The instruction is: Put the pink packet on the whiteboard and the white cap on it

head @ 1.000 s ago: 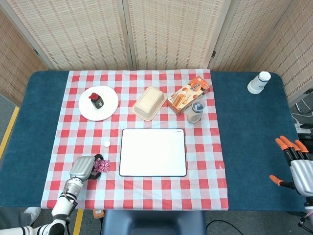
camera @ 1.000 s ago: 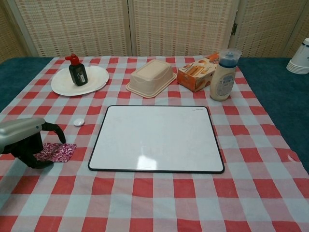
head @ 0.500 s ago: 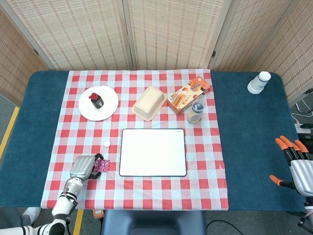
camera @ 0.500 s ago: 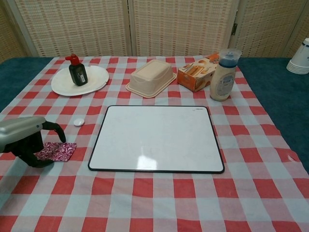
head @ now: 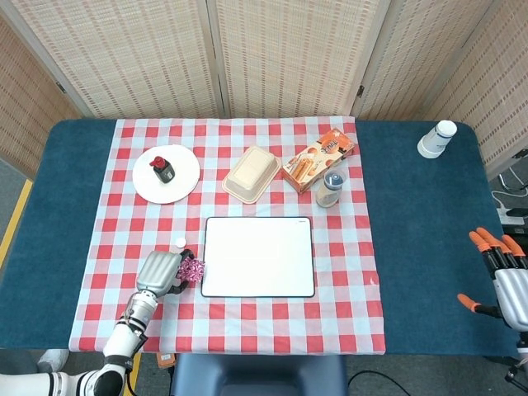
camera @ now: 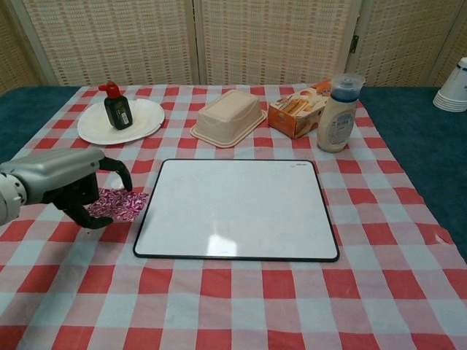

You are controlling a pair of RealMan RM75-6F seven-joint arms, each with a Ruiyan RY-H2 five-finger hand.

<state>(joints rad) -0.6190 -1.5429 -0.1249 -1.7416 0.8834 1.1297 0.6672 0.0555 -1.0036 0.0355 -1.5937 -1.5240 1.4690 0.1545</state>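
My left hand point(head: 161, 272) holds the pink patterned packet point(head: 192, 270) just above the cloth, at the left edge of the whiteboard point(head: 258, 256). In the chest view the left hand point(camera: 69, 186) pinches the packet point(camera: 120, 204) right beside the whiteboard point(camera: 237, 208), whose surface is bare. The small white cap point(head: 180, 242) lies on the checked cloth just beyond the hand; in the chest view the hand partly hides it. My right hand point(head: 503, 276) hangs open at the table's right edge, fingers spread, holding nothing.
Behind the whiteboard stand a white plate point(head: 144, 186) with a black red-topped bottle point(head: 163, 170), a beige lidded container point(head: 250, 172), an orange box point(head: 318, 156) and a blue-capped bottle point(head: 330, 189). Stacked paper cups point(head: 436, 139) sit far right.
My left hand has lifted the pink packet and carried it right and a little forward, from the cloth's left part up to the whiteboard's left edge. The right hand is unchanged.
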